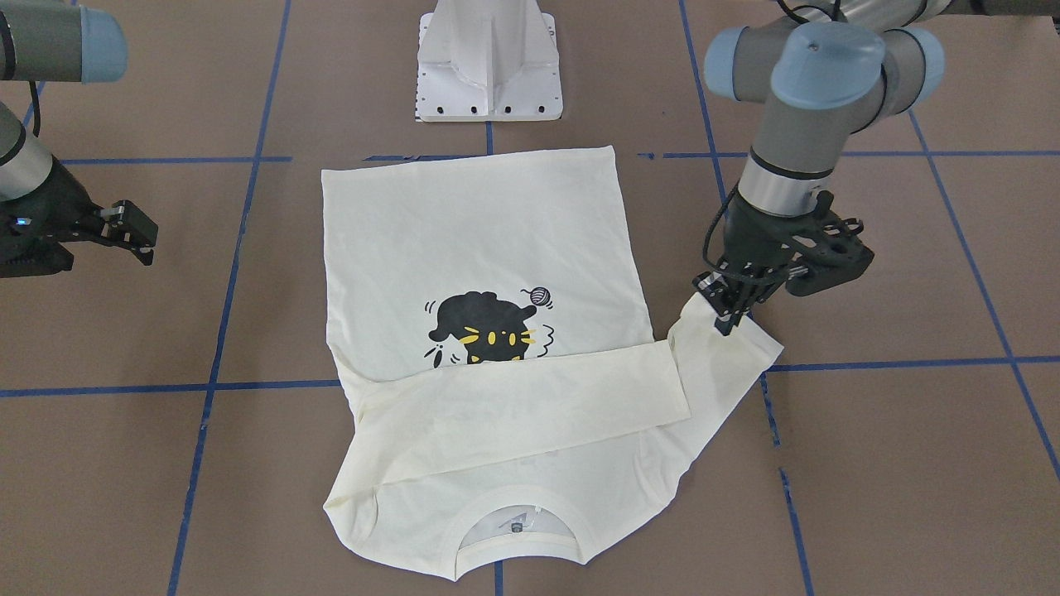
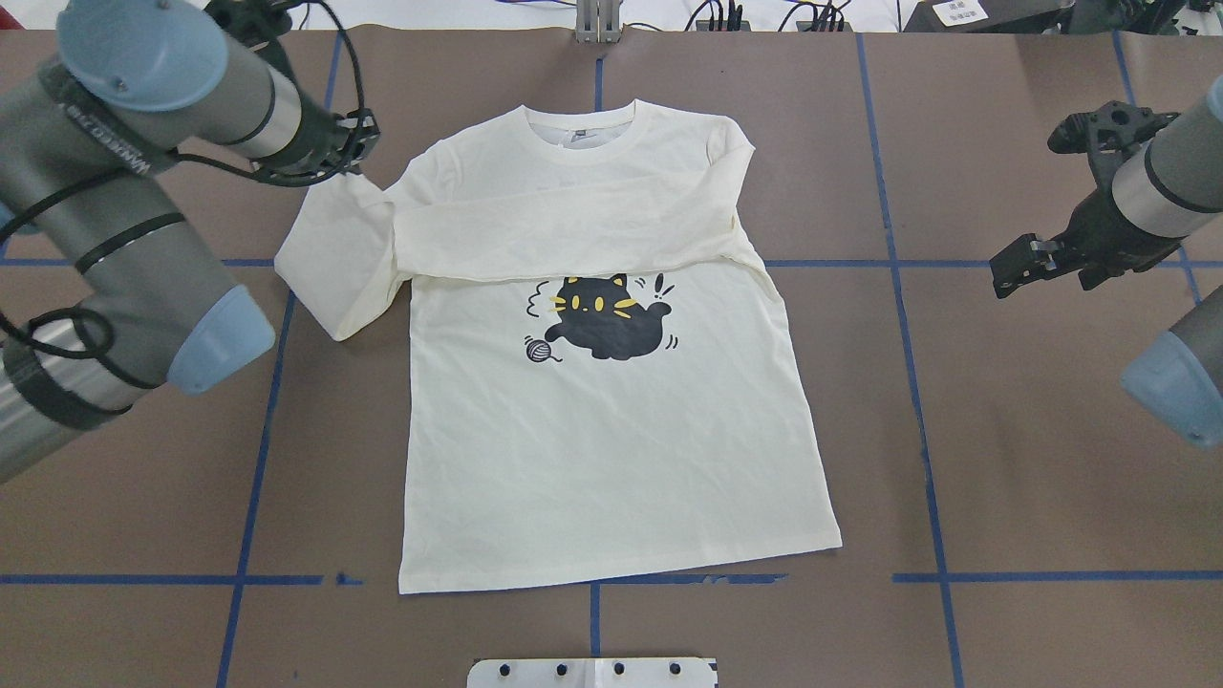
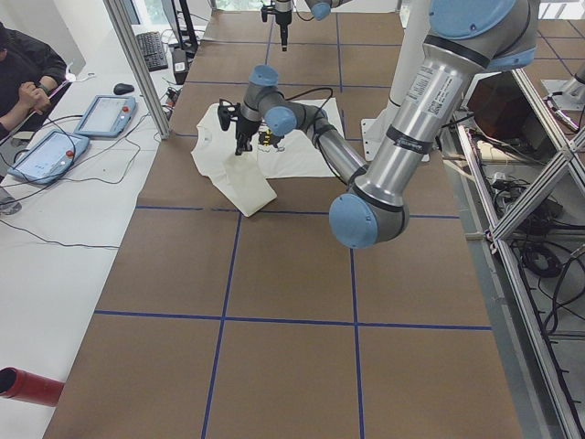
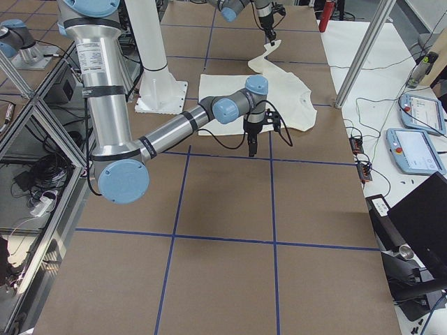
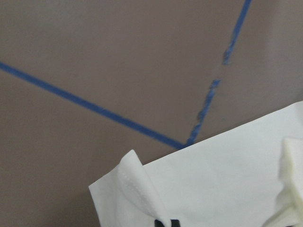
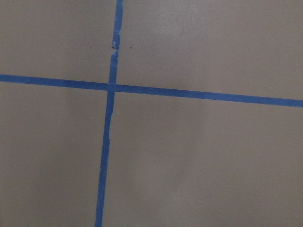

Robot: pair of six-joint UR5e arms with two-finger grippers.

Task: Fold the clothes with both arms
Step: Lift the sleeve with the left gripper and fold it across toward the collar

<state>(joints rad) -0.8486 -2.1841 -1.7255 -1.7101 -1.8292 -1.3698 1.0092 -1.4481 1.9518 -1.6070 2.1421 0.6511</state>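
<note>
Shirt flat on the worktop, one sleeve pinched in the left tool

The cream shirt (image 2: 611, 449) lies front up in the middle of the worktop (image 2: 1003, 430), collar away from the robot. One sleeve (image 2: 573, 239) is already laid across the chest, just above the cat print (image 2: 602, 325). The left tool (image 1: 729, 319) is clenched on the shirt at the other, loose sleeve (image 2: 325, 268), with the cloth drooping from the pinch to the worktop. The right tool (image 1: 132, 232) hangs well off to the side over bare worktop, holding nothing, and its jaws look parted. The fabric looks thin, light and limp, so it will likely sag and crease rather than hold a shape. It is best gripped at edges such as cuff, hem corner or shoulder seam. A pinch should catch both layers and be carried low to avoid dragging the body.
</note>
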